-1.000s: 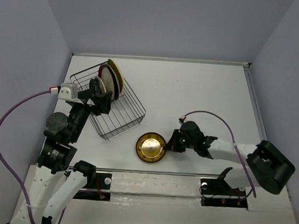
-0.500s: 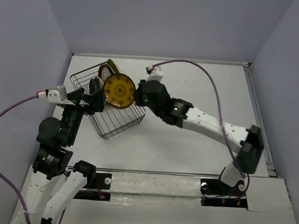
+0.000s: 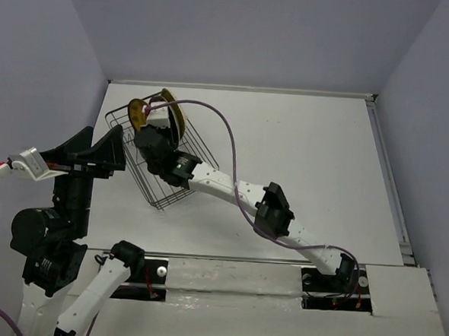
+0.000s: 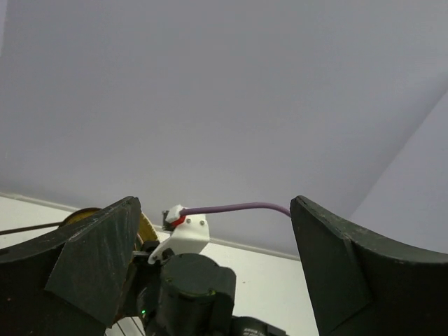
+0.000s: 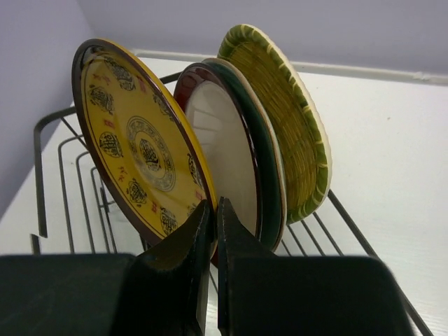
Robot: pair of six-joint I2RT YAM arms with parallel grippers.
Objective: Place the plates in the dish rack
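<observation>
My right gripper [image 5: 214, 210] is shut on the lower rim of the yellow plate with dark pattern [image 5: 133, 140]. It holds the plate upright over the dish rack [image 5: 36, 168]. Behind it stand a red-rimmed cream plate [image 5: 217, 133], a dark-edged plate [image 5: 264, 164] and the yellow ribbed plate [image 5: 287, 105]. From above, the held plate [image 3: 138, 111] sits at the back left corner of the rack [image 3: 182, 177], with the right gripper [image 3: 145, 125] just below it. My left gripper [image 3: 104, 135] hangs wide open and empty, left of the rack. In its own view the left gripper [image 4: 213, 203] frames the right wrist.
The right arm [image 3: 231, 191] stretches diagonally across the white table [image 3: 301, 157] from the front right to the rack. Its purple cable [image 3: 230, 145] loops above it. Grey walls close in the table at the back and both sides.
The right arm lifted the yellow patterned plate off the table front and carried it to the rack's back left corner. The left arm drew back from the rack toward the left.
</observation>
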